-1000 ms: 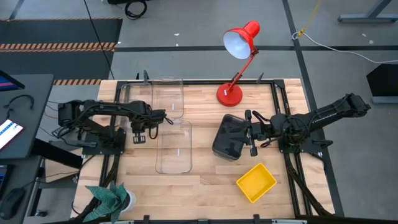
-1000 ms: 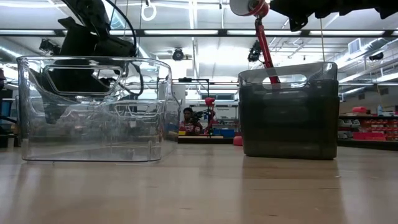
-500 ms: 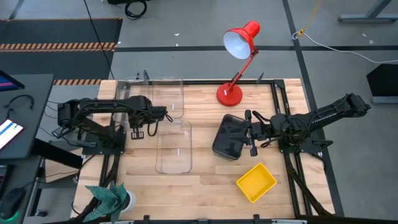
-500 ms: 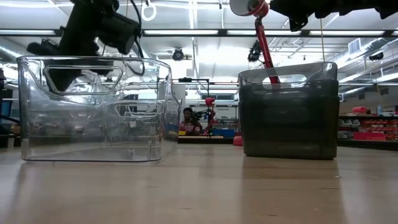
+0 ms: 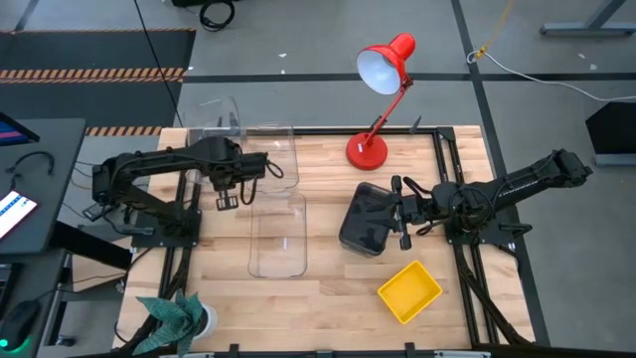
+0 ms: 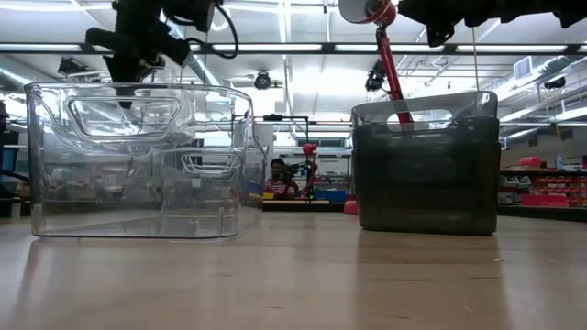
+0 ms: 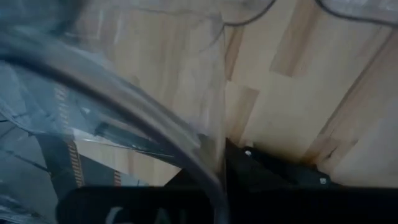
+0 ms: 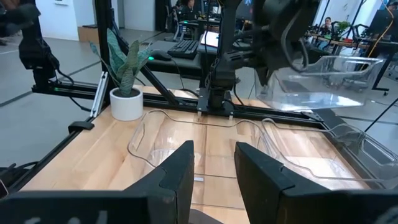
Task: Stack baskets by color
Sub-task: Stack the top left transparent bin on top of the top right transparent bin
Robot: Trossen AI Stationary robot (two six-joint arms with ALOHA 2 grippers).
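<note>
Clear baskets number three: one (image 5: 212, 117) is held lifted at far left by the closed left gripper (image 5: 227, 189), two (image 5: 268, 151) (image 5: 277, 234) rest on the table. One grey basket (image 5: 364, 220) rests below the part-open right gripper (image 5: 399, 215); one yellow basket (image 5: 408, 291) lies near right.

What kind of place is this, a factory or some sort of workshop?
Probably a robotics lab or workshop: two robot arms are mounted at a wooden table, more workbenches stand behind, and a person sits at one.

grey concrete floor (image 5: 298, 50) crossed by dark tape lines, a hazard-striped mat (image 5: 94, 73) at one side; ceiling strip lights (image 6: 303, 48) glow over distant workbenches where a seated person (image 6: 277, 176) shows
</note>
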